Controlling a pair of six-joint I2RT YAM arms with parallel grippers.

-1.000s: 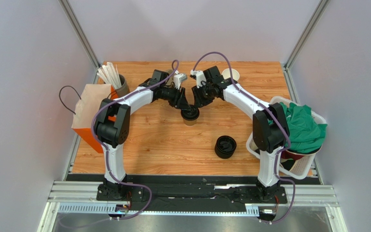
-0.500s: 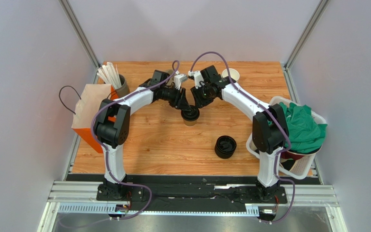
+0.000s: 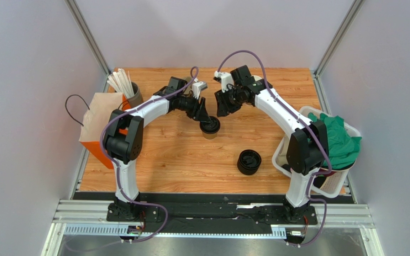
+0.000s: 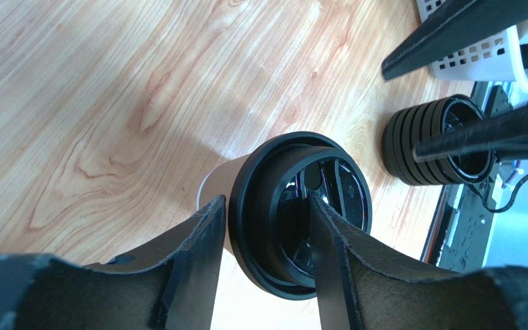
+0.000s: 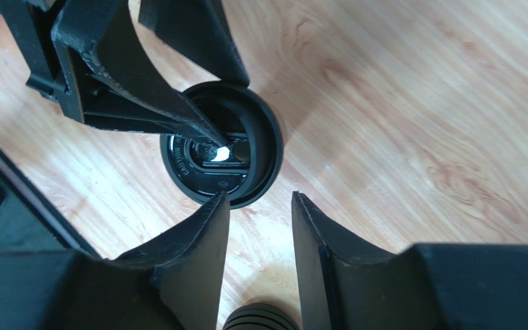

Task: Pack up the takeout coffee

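A paper bag (image 3: 99, 125), orange low down, stands at the left edge of the table (image 3: 164, 160). Behind it, in the far-left corner, a holder (image 3: 134, 96) carries pale sticks (image 3: 119, 82). A stack of black lids (image 3: 249, 161) sits right of centre. A white basket (image 3: 277, 157) at the right edge holds green cloth (image 3: 341, 140).

Black-lidded brown takeout coffee (image 3: 210, 129), pale wood-grain table (image 3: 180, 160), green cloth (image 3: 342, 140), orange bag (image 3: 96, 151)
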